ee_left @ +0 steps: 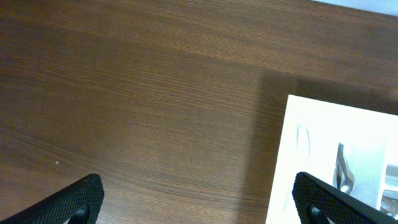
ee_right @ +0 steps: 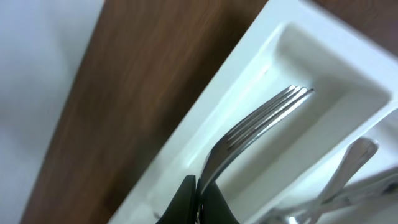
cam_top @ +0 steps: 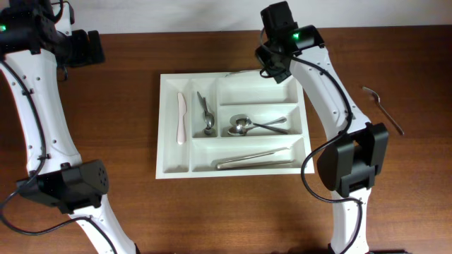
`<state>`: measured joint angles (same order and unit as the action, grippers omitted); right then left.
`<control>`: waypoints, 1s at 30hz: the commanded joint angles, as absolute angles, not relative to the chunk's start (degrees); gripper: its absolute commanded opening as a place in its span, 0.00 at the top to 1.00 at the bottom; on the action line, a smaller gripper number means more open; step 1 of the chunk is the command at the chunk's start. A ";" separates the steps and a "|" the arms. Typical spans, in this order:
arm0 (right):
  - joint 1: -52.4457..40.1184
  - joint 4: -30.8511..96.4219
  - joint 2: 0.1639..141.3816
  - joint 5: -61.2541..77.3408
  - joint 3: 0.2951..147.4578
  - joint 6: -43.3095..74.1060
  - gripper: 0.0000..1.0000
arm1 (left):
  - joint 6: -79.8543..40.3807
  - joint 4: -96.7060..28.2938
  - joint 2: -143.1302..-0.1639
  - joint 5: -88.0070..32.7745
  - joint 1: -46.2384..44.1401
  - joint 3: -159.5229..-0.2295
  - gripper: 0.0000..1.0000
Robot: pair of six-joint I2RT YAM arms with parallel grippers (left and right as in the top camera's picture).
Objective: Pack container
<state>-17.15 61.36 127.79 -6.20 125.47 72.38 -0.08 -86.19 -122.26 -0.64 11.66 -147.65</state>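
- right gripper [ee_right: 199, 200]: jaws closed on the handle of a metal fork [ee_right: 255, 130]; tines point to the upper right of the wrist frame, over the top wide compartment of the container [ee_right: 193, 124]
- container: white tray at the centre of the overhead frame, on the brown wooden table [cam_top: 120, 212]; right gripper sits at its upper right corner
- left gripper [ee_left: 199, 198]: jaws spread wide, above bare table; container edge at the right of its wrist frame
- left narrow compartment: white knife [cam_top: 181, 116]
- second narrow compartment: metal utensils [cam_top: 206, 113], type unclear
- middle wide compartment: two spoons [cam_top: 244, 127]
- bottom wide compartment: long metal pieces [cam_top: 254, 159] lying lengthwise
- loose metal utensil [cam_top: 381, 107] on the table, right of the overhead frame, well apart from the container
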 commanded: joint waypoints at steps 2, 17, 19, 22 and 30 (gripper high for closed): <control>-17.23 60.80 127.13 -13.78 125.27 77.52 0.96 | -0.45 -86.19 -121.54 -0.86 11.88 -148.03 0.01; -17.30 59.16 128.77 -13.58 118.65 80.03 0.96 | -0.45 -86.17 -121.54 -0.86 11.88 -148.03 0.01; -17.30 59.13 128.77 -13.61 118.65 80.03 0.96 | -0.45 -86.17 -121.54 -0.86 11.88 -148.03 0.01; -17.23 59.16 128.77 -13.58 118.65 80.01 0.60 | -0.45 -86.17 -121.54 -0.86 11.88 -148.00 0.01; -16.51 59.68 128.66 -13.58 118.67 79.77 0.43 | -0.45 -86.17 -121.54 -0.86 11.88 -148.00 0.01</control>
